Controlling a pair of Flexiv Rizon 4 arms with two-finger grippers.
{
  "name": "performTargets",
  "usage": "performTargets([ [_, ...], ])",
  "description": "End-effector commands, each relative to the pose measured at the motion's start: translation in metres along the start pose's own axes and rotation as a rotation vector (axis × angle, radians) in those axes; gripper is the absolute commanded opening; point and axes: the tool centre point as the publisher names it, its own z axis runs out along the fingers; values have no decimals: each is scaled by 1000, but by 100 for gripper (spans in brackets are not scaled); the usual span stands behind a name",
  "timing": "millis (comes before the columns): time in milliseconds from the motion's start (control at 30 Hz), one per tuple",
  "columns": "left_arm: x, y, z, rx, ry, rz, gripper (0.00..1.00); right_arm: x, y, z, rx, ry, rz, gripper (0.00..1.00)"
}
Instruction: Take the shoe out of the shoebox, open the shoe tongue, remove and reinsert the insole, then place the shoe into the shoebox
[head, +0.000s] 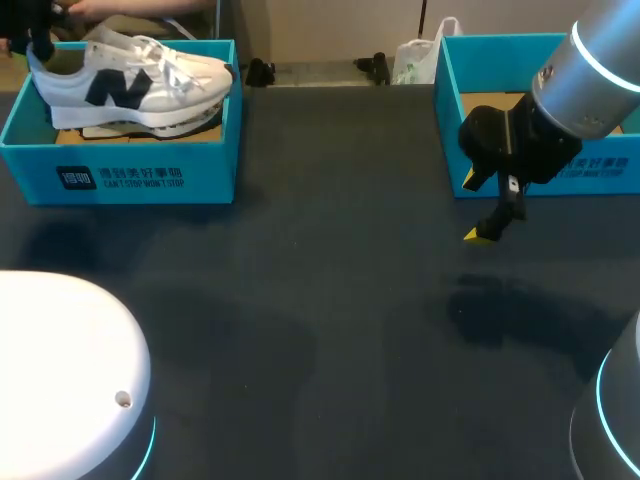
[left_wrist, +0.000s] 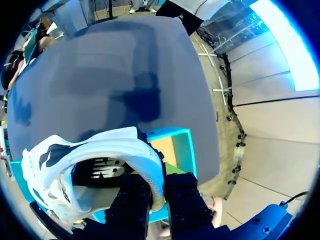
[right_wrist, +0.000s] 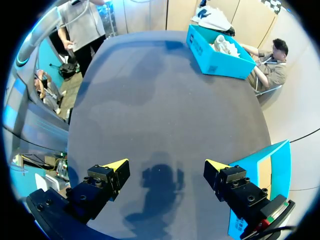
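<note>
A white sneaker (head: 130, 82) with a dark logo is held above the teal shoebox (head: 120, 175) at the table's far left, toe pointing right. At its heel is my left gripper (head: 40, 40). In the left wrist view this gripper (left_wrist: 157, 202) is shut on the sneaker's (left_wrist: 100, 150) heel collar, one black finger inside the shoe and one outside, above the shoebox (left_wrist: 182, 145). My right gripper (head: 490, 225) hangs open over bare table at the right. Nothing lies between its yellow tips (right_wrist: 165, 169). From there the shoebox (right_wrist: 220, 57) shows far ahead, with another sneaker (right_wrist: 223, 45) inside.
A second teal box (head: 520, 110) stands at the far right, just behind my right gripper and beside its finger (right_wrist: 265, 172). The white dome of my left arm's base (head: 60, 370) fills the near left corner. Dark tabletop (head: 320, 300) spreads between the two boxes.
</note>
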Motion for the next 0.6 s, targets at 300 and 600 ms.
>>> performTargets([
  [300,-54,-46,-25,-50,71,-10,0,0,0,1,2,-1,1,100],
  [600,-88,-72,-38,-20,74,-43,0,0,0,1,2,-1,1,100],
])
